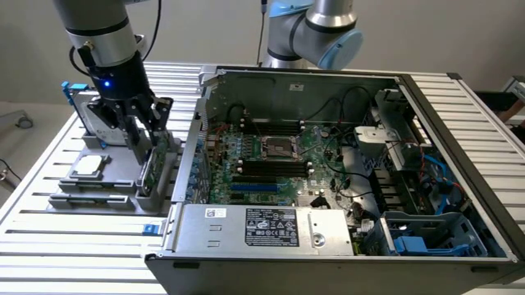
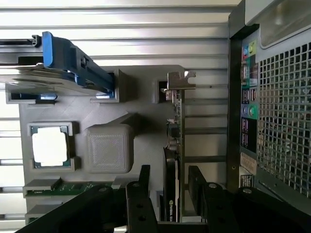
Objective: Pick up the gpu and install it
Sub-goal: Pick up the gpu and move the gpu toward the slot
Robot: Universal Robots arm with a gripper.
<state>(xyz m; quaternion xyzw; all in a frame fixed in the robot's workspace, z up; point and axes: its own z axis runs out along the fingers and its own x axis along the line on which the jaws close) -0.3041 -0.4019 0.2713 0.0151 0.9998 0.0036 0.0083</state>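
Gripper [image 2: 170, 170] — black, two-finger, jaws spread. One finger [image 2: 145, 187] stands on each side of the gpu [image 2: 174, 131], with a narrow gap showing on both sides; nothing is clamped.
Gpu: stands on edge in a slot of the grey holder [image 2: 141, 104], silver bracket at the end away from the fingers, on the holder's side nearest the open computer case [image 1: 271, 83].
Same holder: square CPU chip [image 2: 49, 147] in a pocket; blue-framed hard drive [image 2: 68, 60] standing in its own slot.
Holder and case — both on a slatted aluminium table [image 1: 66, 246].
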